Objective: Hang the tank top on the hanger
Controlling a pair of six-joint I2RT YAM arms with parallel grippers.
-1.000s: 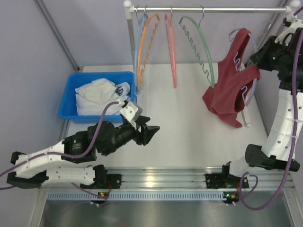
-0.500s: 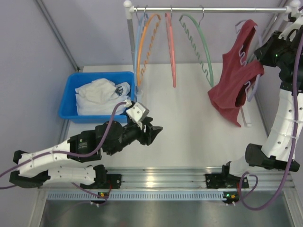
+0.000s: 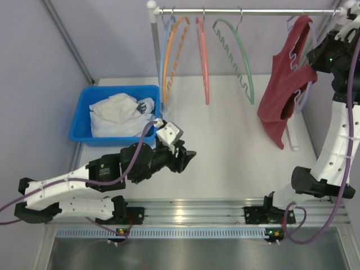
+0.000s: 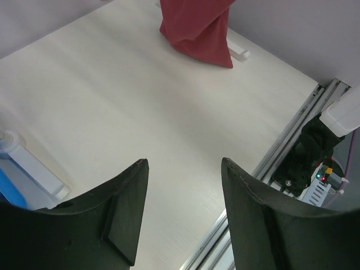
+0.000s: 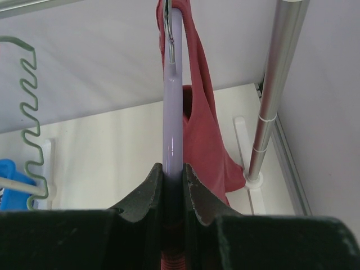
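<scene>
Since a second ago our right arm has carried the pale lavender plastic hanger (image 3: 305,94) up and over to the right, so the maroon sleeveless tank top (image 3: 287,90) that was hanging lower over the desk now sits right up by the far right end of the silver metal rail (image 3: 247,10). Our left arm crept a bit forward too.

Right now our right hand (image 5: 171,169) is pinched narrow on the hanger's lavender bar, which runs straight up out of the fingers in the wrist view. The tank top is draped on that hanger, one strap looped over the top by the metal hook, with the body hanging down well above the white desk (image 3: 225,152). We honestly can't tell whether the hook is over the rail or just next to it.

Our left hand (image 4: 183,169) hovers high over the desk with its jaws standing apart and nothing between them, pointing toward the tank top.

Also on the rail: a green wavy-barred hanger (image 3: 239,50), a salmon-red hanger (image 3: 202,56) and an orange hanger (image 3: 171,56). At the left sits a blue plastic bin (image 3: 84,107) with a crumpled white cloth (image 3: 115,112) in it.
</scene>
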